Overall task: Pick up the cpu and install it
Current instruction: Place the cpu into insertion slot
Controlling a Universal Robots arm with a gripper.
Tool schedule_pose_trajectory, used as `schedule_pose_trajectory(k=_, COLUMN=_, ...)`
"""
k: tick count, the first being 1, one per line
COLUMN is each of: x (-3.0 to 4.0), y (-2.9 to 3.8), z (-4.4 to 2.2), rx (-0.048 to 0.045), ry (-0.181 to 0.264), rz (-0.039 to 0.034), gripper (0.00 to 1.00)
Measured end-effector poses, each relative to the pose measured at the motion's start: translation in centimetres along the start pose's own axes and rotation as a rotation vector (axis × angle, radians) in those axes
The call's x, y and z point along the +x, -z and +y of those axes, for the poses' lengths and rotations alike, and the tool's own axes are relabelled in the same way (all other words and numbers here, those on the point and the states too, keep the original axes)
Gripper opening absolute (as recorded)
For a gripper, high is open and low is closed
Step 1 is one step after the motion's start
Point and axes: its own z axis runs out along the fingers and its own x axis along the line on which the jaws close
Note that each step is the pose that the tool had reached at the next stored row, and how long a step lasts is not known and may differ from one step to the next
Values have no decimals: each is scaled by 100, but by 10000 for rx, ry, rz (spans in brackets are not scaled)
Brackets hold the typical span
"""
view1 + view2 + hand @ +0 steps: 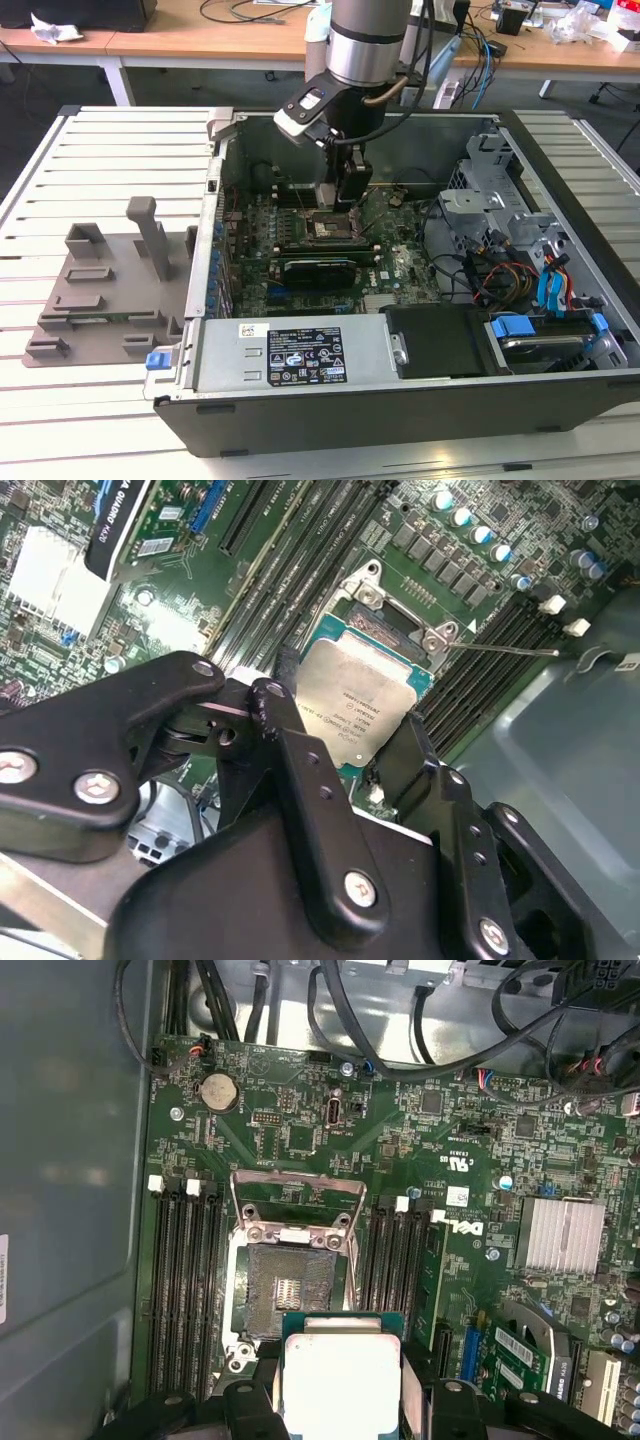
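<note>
While a grey plastic fixture (pixel 110 290) is lying on the slatted table (pixel 90 440) at the exterior view's left, the gripper (pixel 347 200) is being held low inside the open computer case (pixel 400 400) further right. In the second wrist view the cpu (pixel 360 705) is being clamped between the closed-in fingers (pixel 288 730); in the first wrist view it is being held partly over the open socket (pixel 290 1290).
</note>
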Motion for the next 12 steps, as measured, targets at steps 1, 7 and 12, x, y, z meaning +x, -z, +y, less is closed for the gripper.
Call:
schedule_pose_trajectory(k=1, x=1, y=-15, z=1, rx=0, ry=0, rz=1, gripper=55)
schedule_pose_trajectory(k=7, x=4, y=-89, z=5, rx=0, ry=0, rz=0, gripper=55)
schedule_pose_trajectory(k=12, x=6, y=-141, z=9, rx=0, ry=0, rz=1, gripper=55)
